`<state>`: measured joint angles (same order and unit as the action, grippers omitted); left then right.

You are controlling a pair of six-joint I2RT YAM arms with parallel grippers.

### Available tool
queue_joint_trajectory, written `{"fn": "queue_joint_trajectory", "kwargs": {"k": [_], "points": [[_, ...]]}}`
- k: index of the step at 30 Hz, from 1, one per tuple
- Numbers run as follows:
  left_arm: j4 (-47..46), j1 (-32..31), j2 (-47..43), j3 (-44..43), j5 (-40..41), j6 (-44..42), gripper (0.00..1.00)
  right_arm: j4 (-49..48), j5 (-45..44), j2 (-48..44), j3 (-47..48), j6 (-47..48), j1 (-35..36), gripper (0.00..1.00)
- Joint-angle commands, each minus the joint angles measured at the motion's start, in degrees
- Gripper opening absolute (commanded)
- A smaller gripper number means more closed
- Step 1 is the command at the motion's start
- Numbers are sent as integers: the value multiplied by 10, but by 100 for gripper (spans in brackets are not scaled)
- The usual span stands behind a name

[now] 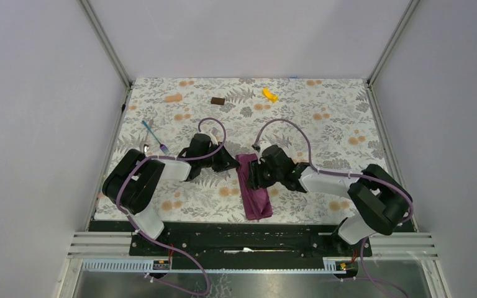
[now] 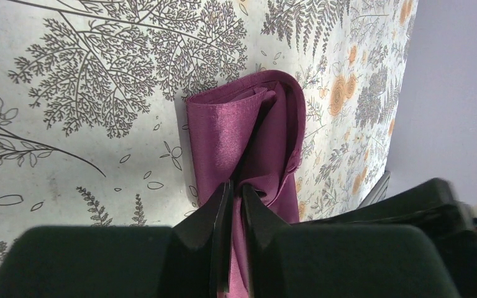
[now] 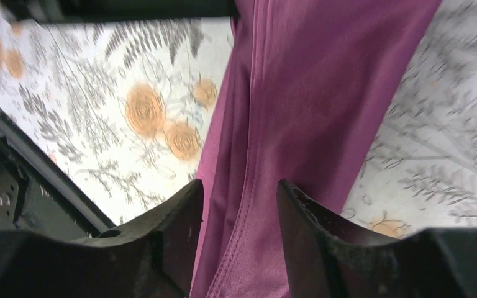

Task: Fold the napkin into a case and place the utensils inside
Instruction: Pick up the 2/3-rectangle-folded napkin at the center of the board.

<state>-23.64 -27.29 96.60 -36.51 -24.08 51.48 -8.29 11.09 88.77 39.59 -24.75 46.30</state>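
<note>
Left gripper (image 2: 236,192) is clamped tight on a raised fold of the napkin (image 2: 242,124). Its own wrist view shows this pinch, and from above the fingertips can be seen at the napkin's left edge. Right gripper (image 3: 239,195) stands spread, with one finger on each side of a ridge in the cloth. The floral table covering (image 1: 323,130) lies under both. The folded plum strip runs from the grippers back toward the arm bases. The utensils (image 1: 153,135) lie apart, beyond the left gripper's left side, and only the overhead view shows them.
</note>
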Motion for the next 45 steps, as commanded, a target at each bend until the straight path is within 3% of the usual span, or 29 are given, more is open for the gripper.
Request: {"fn": "queue_joint_trajectory", "kwargs": {"k": [1,10,20,31,40,45], "points": [[-21,0,-17,-13,-7,-3,14,-13,-112,-34,50,18,7,58],[-28,1,-17,-17,-17,1,14,-45,-167,57,122,68,21,56],[-29,1,-15,-24,-22,4,13,-63,-222,90,125,93,54,52],[-26,0,-24,-26,-22,6,12,-87,-251,105,121,89,65,37],[-26,1,-27,-30,-24,7,11,-96,-251,114,120,88,76,47],[-25,0,-30,-31,-24,9,11,-92,-278,126,129,89,81,45]]}}
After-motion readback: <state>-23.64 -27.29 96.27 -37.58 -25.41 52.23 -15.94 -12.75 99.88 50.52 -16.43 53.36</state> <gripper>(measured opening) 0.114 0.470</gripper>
